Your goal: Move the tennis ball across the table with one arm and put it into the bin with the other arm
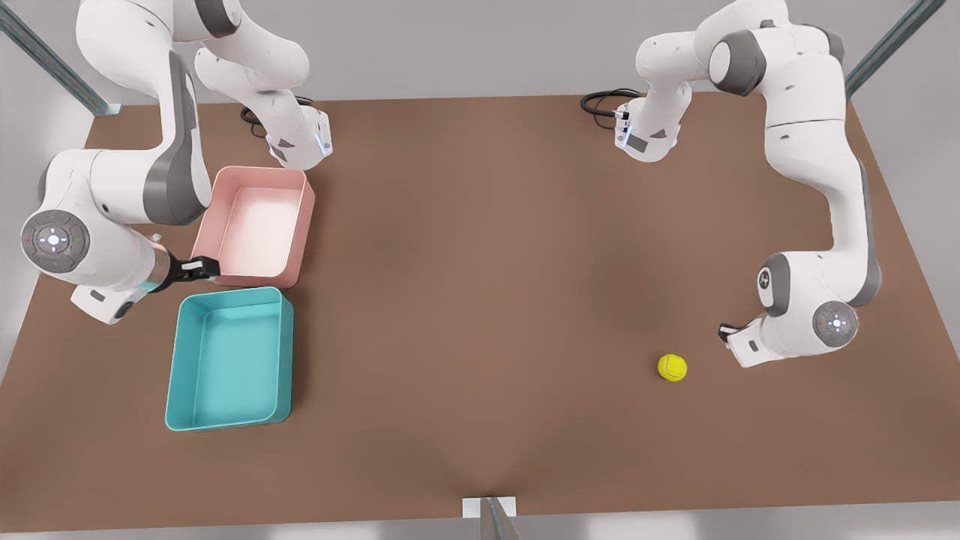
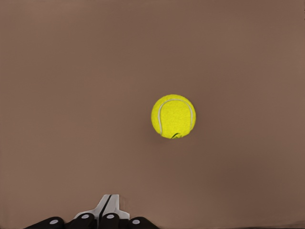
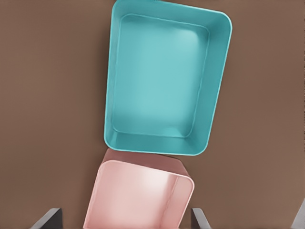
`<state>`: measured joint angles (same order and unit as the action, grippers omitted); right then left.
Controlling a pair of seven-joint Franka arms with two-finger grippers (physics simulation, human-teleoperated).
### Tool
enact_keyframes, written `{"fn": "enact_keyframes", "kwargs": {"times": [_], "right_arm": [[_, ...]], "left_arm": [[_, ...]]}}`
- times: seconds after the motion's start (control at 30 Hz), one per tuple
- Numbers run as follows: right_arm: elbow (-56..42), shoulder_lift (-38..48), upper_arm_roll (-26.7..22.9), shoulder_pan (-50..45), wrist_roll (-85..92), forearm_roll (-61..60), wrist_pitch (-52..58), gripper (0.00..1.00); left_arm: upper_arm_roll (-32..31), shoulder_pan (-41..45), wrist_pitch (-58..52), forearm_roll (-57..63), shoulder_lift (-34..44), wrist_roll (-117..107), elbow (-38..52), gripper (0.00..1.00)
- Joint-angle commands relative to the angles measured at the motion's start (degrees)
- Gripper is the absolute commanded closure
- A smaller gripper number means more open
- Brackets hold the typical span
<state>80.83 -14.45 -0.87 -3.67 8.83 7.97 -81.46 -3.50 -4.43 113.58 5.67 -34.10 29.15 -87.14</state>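
Note:
The tennis ball [image 1: 672, 367] lies on the brown table [image 1: 480, 300] toward the front view's right, nothing holding it. My left gripper [image 1: 726, 332] hangs just to its right, a short gap away, fingers pressed together. In the left wrist view the ball [image 2: 173, 116] sits ahead of the shut left gripper [image 2: 108, 204]. The teal bin [image 1: 174, 390] stands empty at the front view's left. My right gripper [image 1: 199, 268] hovers above the seam between that bin and a pink tub, open and holding nothing. The right wrist view shows the teal bin [image 3: 217, 95] below the wide-spread right gripper [image 3: 124, 218].
A pink tub [image 1: 301, 225], also empty, stands right behind the teal bin, almost touching it; it appears as the pink tub [image 3: 102, 191] in the right wrist view. Both arm bases stand at the table's far edge. Bare tabletop stretches between the bins and the ball.

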Motion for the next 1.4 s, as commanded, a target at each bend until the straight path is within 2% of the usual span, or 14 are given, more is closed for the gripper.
{"fn": "enact_keyframes", "kwargs": {"times": [0.0,0.13,0.2,0.3,0.87,1.27,1.37], "right_arm": [[-0.67,-0.05,-0.1,0.24,1.1,0.03,-0.72,0.0],[-5.24,0.92,-0.54,0.33,0.05,-4.54,-0.01,0.0],[-5.06,0.74,-0.62,0.59,0.22,-4.54,-0.19,0.0],[-6.82,0.21,-1.33,4.1,0.84,-6.82,-0.98,0.0],[-6.3,0.12,-1.33,4.46,1.1,-7.53,-0.37,0.0],[-6.47,-1.37,-1.33,4.37,1.1,-6.74,-0.81,0.0],[-6.47,-1.37,-1.33,4.37,1.1,-6.74,-0.81,0.0]], "left_arm": [[-1.42,-0.32,6.65,5.84,-0.71,74.36,-1.0,0.79],[-3.01,-0.85,11.13,6.28,-3.6,81.77,-2.77,0.79],[-5.64,-1.02,14.12,13.13,-4.4,81.25,-2.77,0.79],[-5.64,-3.31,19.92,13.14,-6.42,89.42,-2.77,0.79],[-5.56,-2.25,19.57,12.88,-9.06,92.41,-2.24,0.79],[-5.56,-2.25,19.66,12.61,-10.82,79.49,-2.59,0.79],[-5.38,-3.39,19.57,12.52,-8.62,72.63,-6.19,0.79]]}}
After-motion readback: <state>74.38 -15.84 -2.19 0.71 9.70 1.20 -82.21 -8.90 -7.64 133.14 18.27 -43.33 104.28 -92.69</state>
